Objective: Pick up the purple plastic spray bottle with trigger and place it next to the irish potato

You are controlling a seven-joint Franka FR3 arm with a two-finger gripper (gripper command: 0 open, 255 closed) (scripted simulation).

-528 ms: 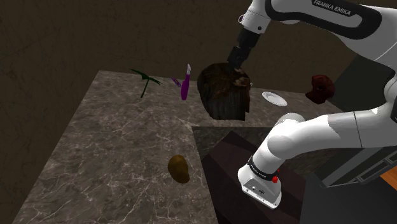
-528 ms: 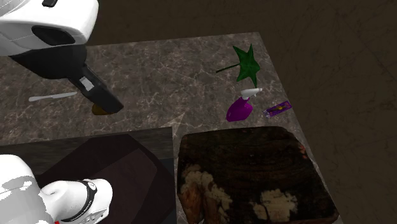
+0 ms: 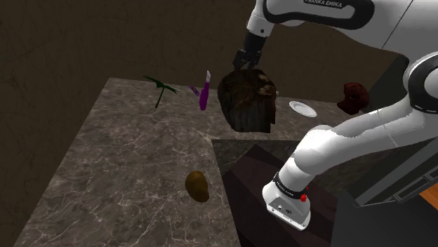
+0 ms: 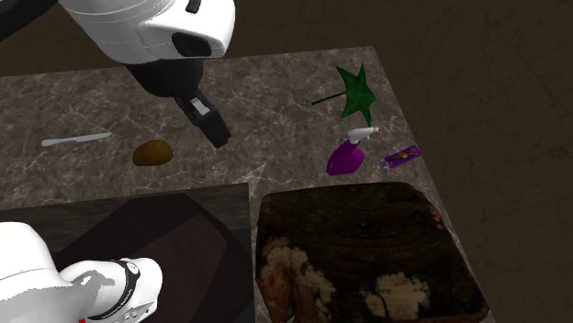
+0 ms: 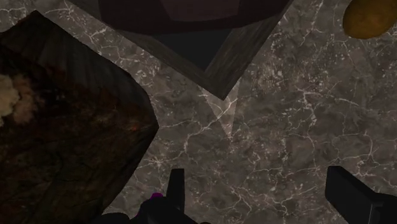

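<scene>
The purple spray bottle (image 3: pixel 204 93) with a white trigger head stands near the counter's far edge; it also appears as the bottle (image 4: pixel 346 158), and a sliver of purple (image 5: pixel 154 196) peeks beside my left finger. The brown potato (image 3: pixel 197 186) lies near the counter's front, seen again as the potato (image 4: pixel 152 152) and the potato (image 5: pixel 371 16). My black gripper (image 4: pixel 216 131) hovers above the counter between potato and bottle. In the wrist view the gripper (image 5: pixel 261 198) is open with nothing between its fingers. From the shoulder camera the gripper (image 3: pixel 241 63) hangs above the dark block, right of the bottle.
A big dark brown block (image 3: pixel 247 102) stands just beside the bottle, close to the stand (image 3: pixel 281 168). A green leafy item (image 4: pixel 356 92) and a small purple packet (image 4: pixel 401 158) lie near the bottle. A white utensil (image 4: pixel 75 139), a white plate (image 3: pixel 302 108) and a reddish lump (image 3: pixel 353 97) sit farther off.
The arm has swung toward the bottle: leftward in the shoulder view, rightward in the second exterior view, uncovering the potato. The bottle and potato have not moved.
</scene>
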